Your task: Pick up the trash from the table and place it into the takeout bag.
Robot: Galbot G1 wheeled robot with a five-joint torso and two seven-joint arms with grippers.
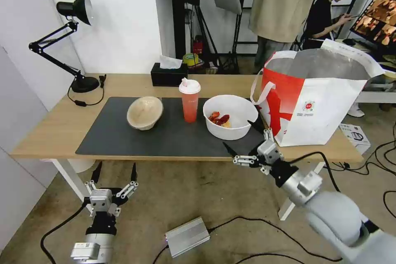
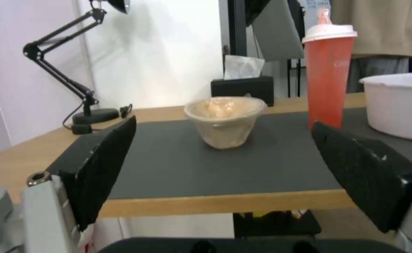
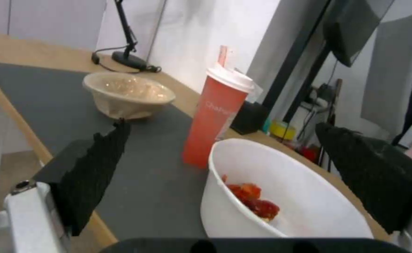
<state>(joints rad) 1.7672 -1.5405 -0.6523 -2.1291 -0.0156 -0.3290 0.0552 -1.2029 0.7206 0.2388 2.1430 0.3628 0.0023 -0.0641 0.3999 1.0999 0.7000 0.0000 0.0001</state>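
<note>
The right end effector (image 1: pixel 246 139) hovers at the front edge of the table (image 1: pixel 49 132), its two black fingers spread wide and holding nothing. It sits just in front of the white plastic bowl (image 1: pixel 230 116), with one fingertip near the bowl's right side and the other out over the table edge. In the right wrist view the bowl (image 3: pixel 281 200) lies between the spread fingers (image 3: pixel 93 168), red food scraps (image 3: pixel 253 200) resting in its bottom.

The left end effector (image 1: pixel 115 173) hangs in front of the table's front edge, a little higher than the table top, fingers also spread and empty. Its wrist view looks across the dark grey mat (image 2: pixel 224 165) at the beige pulp bowl (image 2: pixel 224 121).

On the mat, from the robot's left to right, stand the beige pulp bowl (image 1: pixel 144 112), the red drink cup (image 1: pixel 189 100) with its white lid, upright, and the white plastic bowl just beside it. The takeout bag (image 1: pixel 317 99) stands open at the right end of the table, near the white bowl, silver lining showing and white strap handles hanging on its side.

Behind the trash, a black tissue box (image 1: pixel 168 75) sits at the table's far edge, and a black desk lamp (image 1: pixel 70 45) stands at the far left corner.
</note>
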